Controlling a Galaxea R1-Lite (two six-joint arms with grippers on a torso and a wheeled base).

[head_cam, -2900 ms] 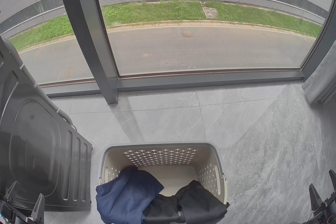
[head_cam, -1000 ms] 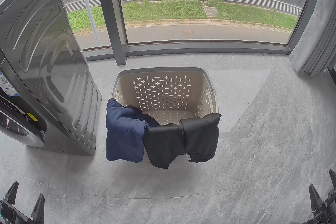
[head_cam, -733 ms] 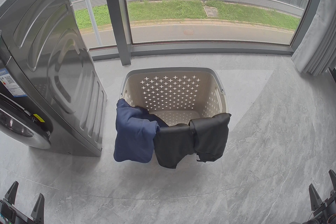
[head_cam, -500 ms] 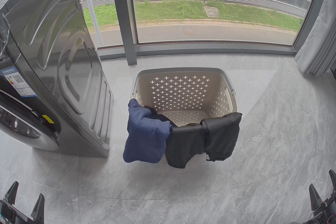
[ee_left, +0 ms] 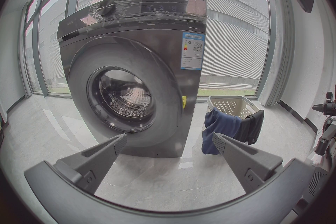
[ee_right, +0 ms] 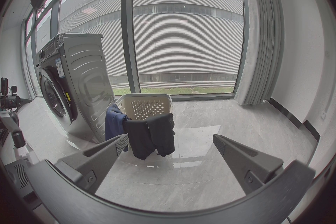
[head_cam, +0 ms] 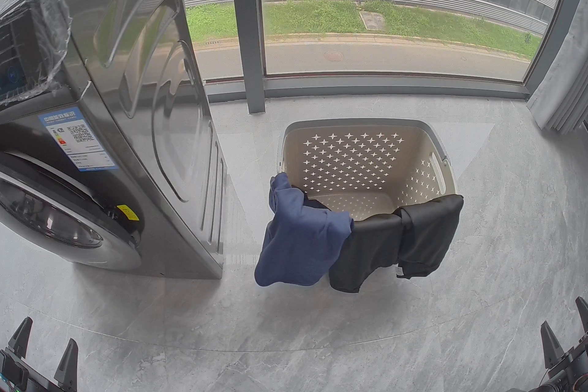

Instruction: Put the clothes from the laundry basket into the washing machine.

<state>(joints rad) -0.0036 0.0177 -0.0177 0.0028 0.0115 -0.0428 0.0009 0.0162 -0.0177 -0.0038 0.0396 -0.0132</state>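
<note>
approach step, nothing picked yet. left pincer & right pincer both spread, empty. next: reach blue garment draped on laundry basket rim, then washing machine.

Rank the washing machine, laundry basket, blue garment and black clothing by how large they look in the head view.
1. Washing machine, largest by far, though also closer to the camera.
2. Laundry basket.
3. Blue garment and black clothing, draped over the basket's near rim, look about alike, so they are left unranked.
</note>
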